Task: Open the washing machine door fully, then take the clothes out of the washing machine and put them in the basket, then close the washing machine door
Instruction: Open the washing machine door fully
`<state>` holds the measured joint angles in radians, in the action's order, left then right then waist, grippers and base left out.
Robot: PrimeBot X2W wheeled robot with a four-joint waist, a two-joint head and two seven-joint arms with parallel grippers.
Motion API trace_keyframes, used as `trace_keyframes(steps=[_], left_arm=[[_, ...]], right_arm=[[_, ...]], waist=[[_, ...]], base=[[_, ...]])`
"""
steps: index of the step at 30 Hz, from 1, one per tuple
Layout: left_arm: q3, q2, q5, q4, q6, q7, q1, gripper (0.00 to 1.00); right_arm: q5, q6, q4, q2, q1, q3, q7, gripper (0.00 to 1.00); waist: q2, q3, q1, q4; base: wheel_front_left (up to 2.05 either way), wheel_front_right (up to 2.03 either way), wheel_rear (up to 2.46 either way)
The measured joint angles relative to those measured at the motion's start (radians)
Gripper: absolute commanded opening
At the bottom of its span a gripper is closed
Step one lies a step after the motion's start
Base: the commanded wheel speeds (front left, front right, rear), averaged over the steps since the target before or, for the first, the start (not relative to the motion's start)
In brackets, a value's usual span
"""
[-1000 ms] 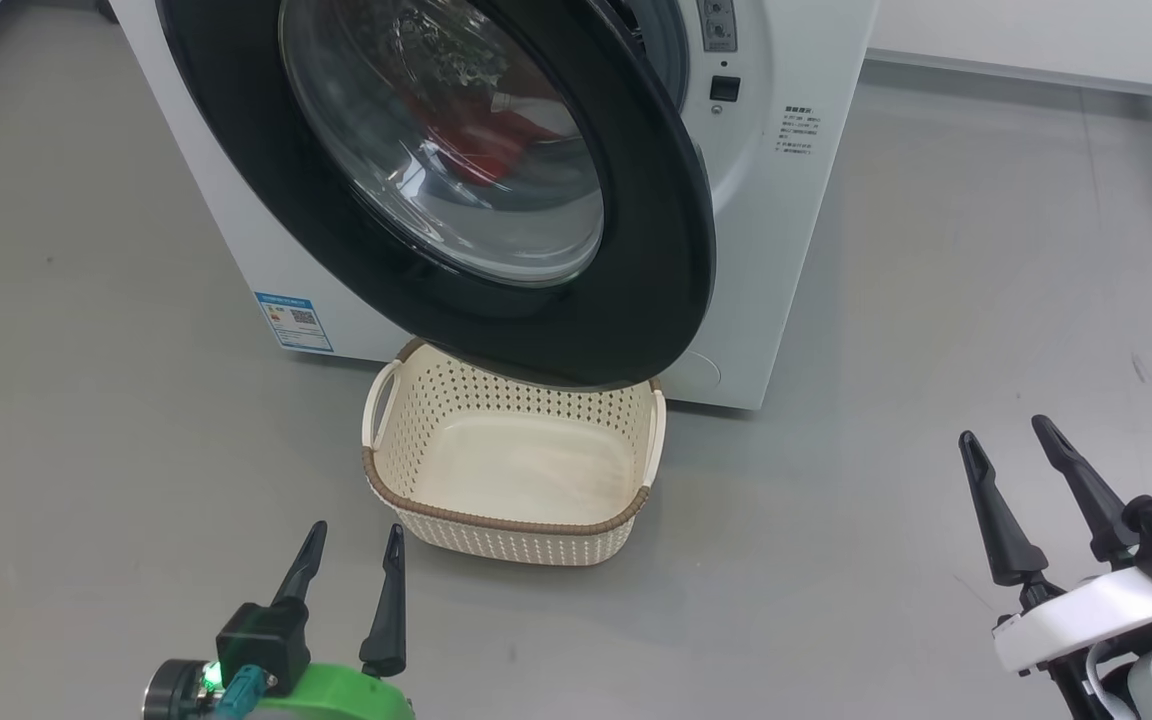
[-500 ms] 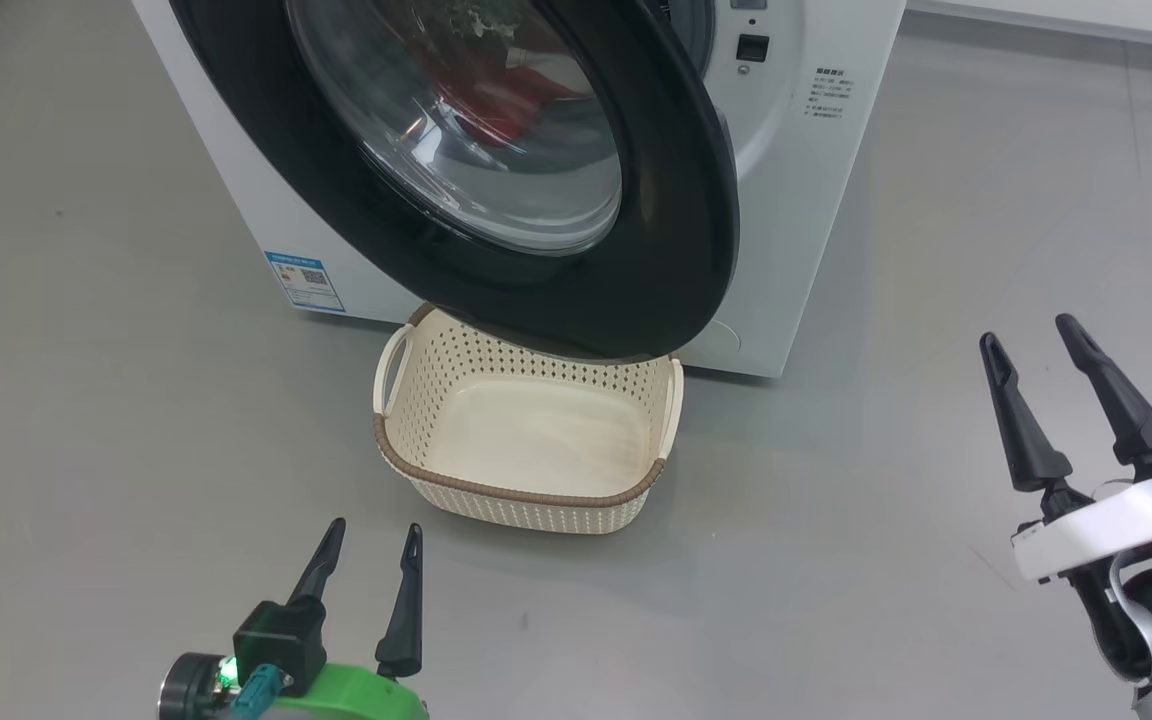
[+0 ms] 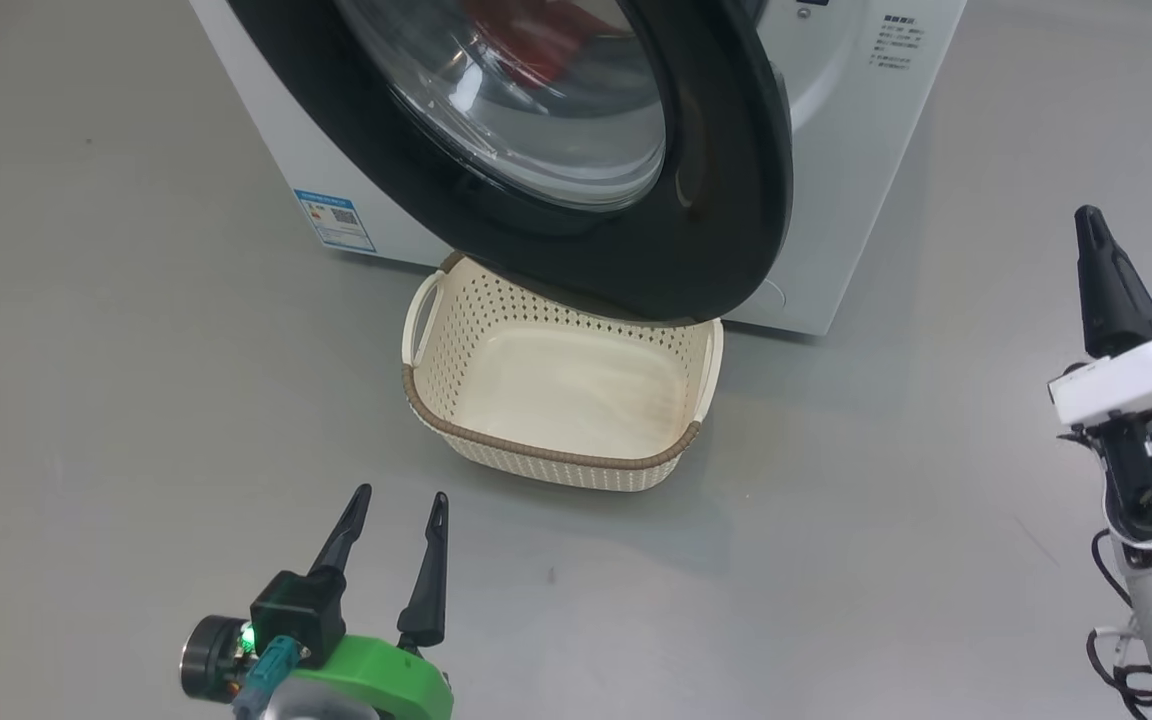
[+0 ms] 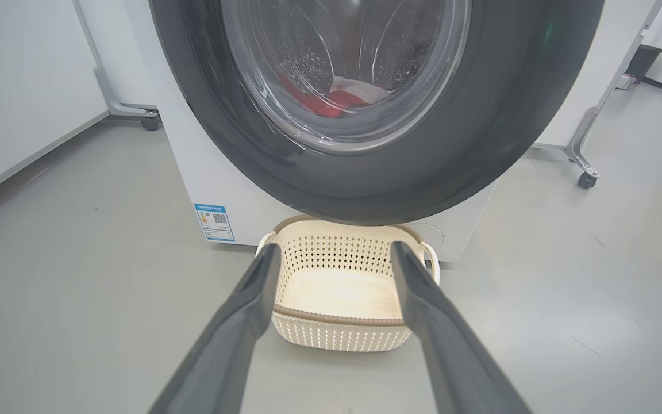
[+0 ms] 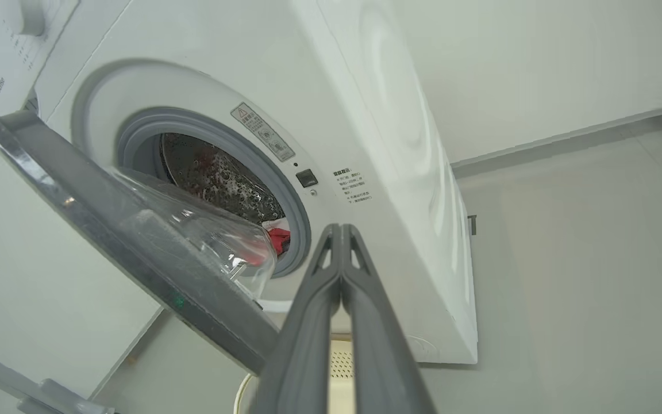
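Smooth grey floor; white walls; grey skirting; metal frame on castors

This looks like a robotics test room set up as a mock laundry corner rather than a lived-in home. A washing machine stands on its own on a bare grey floor with a basket before it. Around it are plain white walls and white panels on metal frames with castor wheels.
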<state>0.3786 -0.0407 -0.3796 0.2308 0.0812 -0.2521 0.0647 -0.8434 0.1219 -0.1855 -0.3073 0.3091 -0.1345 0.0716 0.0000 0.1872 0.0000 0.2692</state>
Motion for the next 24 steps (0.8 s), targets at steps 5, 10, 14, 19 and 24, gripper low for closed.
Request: trace_keyframes(steps=[5, 10, 14, 19, 24], left_arm=[[0.014, 0.000, -0.015, -0.006, 0.000, 0.000, 0.027, 1.00], [0.027, 0.001, -0.022, -0.011, 0.000, 0.000, 0.049, 1.00], [0.039, 0.001, -0.031, -0.012, 0.001, 0.000, 0.063, 1.00], [0.043, 0.001, -0.034, -0.012, 0.002, 0.000, 0.073, 1.00], [0.057, 0.001, -0.044, -0.013, 0.002, 0.000, 0.084, 1.00]], right_arm=[[-0.187, 0.000, -0.031, 0.039, 0.077, 0.035, -0.124, 0.00], [-0.365, 0.000, -0.065, 0.071, 0.158, 0.055, -0.281, 0.00], [-0.437, -0.029, -0.083, 0.069, 0.215, 0.067, -0.384, 0.00], [-0.499, -0.081, -0.100, 0.055, 0.306, 0.085, -0.481, 0.00], [-0.566, -0.138, -0.112, 0.052, 0.379, 0.112, -0.558, 0.00]], waist=[[0.0000, 0.034, 0.0000, 0.020], [0.0000, 0.068, 0.0000, 0.040], [0.0000, 0.091, 0.0000, 0.059], [0.0000, 0.116, 0.0000, 0.080], [0.0000, 0.137, 0.0000, 0.094]], base=[[0.00, 0.00, 0.00], [0.00, 0.00, 0.00], [0.00, 0.00, 0.00], [0.00, 0.00, 0.00], [0.00, 0.00, 0.00]])
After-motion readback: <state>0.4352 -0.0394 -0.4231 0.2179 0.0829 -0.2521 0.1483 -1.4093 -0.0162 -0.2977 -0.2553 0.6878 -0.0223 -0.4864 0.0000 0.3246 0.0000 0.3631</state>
